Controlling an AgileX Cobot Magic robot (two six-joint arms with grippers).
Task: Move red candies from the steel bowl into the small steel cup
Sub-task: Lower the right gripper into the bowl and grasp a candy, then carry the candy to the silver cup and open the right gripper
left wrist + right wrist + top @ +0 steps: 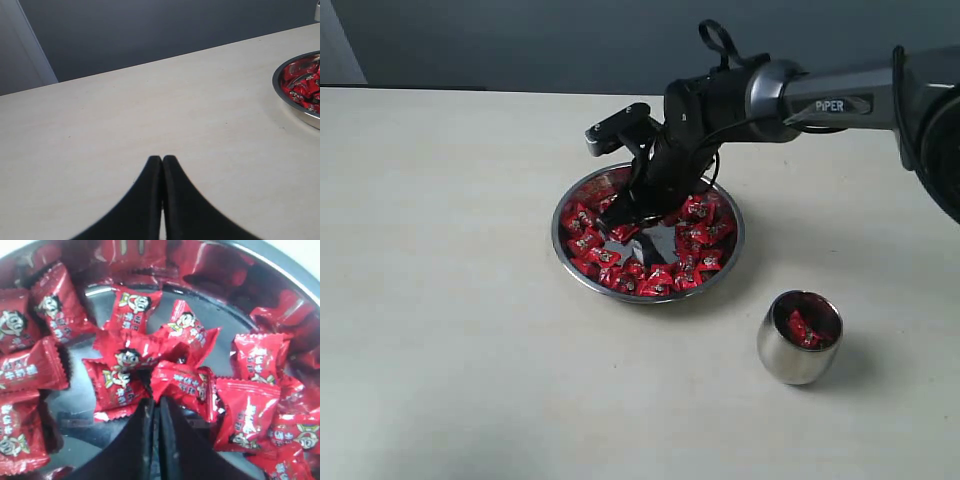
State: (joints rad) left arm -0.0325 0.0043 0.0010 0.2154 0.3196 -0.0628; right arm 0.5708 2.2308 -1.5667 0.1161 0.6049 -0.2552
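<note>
Pale, matt cream table (pixel 440 300) fills the near ground and runs back to a dark grey-blue wall (pixel 520 40). Across it from the right reaches the right arm (pixel 820 100), dark metal with black joints, angled down so that its wrist hides part of the far half of the steel bowl (pixel 558 240). That bowl is wide, shallow and round, its low rim polished, and it sits at the middle of the table. The small steel cup (pixel 790 360), barrel-sided and mirror-bright, stands upright on the table nearer the camera and to the right of the bowl, apart from it. Red candies (pixel 695 235) in shiny, crinkled wrappers with saw-tooth ends ring the bowl's flat bottom, leaving a bare patch of steel at the centre, and a few more lie inside the cup. The right gripper (pixel 156 397) is down among them, its black tapered jaws drawn almost together with only a thin slit between; the tips press against the wrapper edges of two candies, though whether a wrapper is pinched cannot be told. The left gripper (pixel 162 159) hangs over bare table well to the side of the bowl, its smooth black jaws pressed flat together with nothing between them.
</note>
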